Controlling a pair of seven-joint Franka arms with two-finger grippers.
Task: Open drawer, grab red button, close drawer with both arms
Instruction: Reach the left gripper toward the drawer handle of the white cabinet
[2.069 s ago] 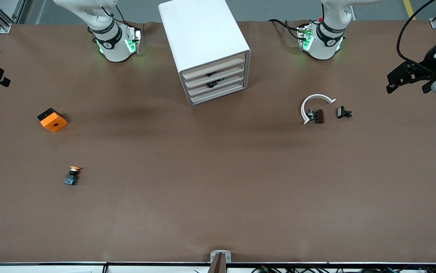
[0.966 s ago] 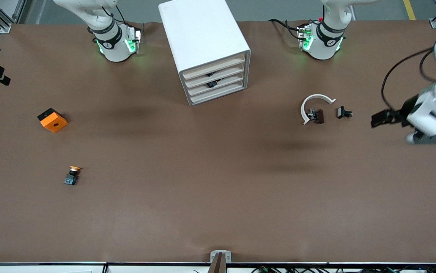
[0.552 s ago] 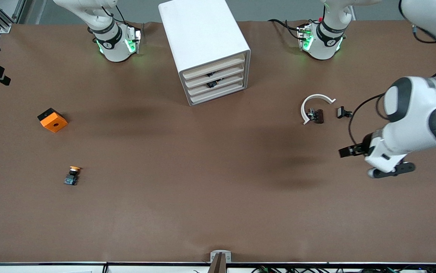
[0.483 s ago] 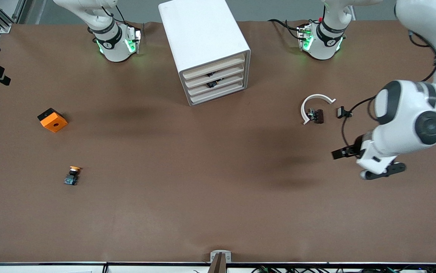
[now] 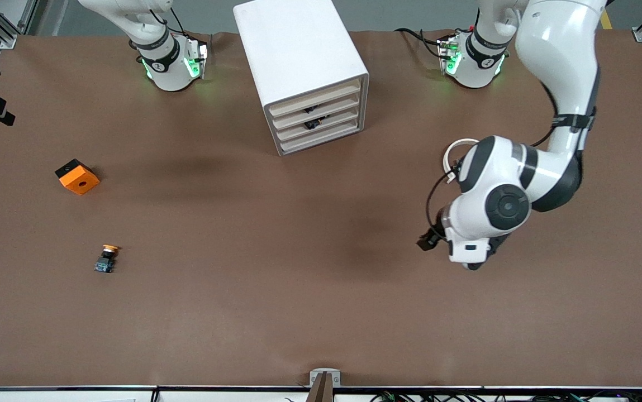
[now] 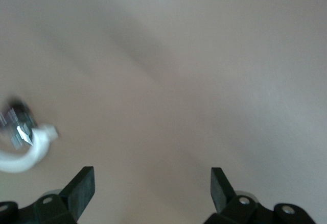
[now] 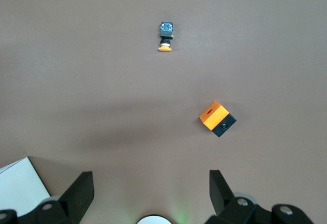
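Left pincer swung inward, drawers camera-facing

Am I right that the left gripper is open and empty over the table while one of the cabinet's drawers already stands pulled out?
Not quite. In the front view all four drawers of the cabinet sit flush and closed; none is pulled out. The rest holds: the left wrist view shows the left gripper open and empty over the table.
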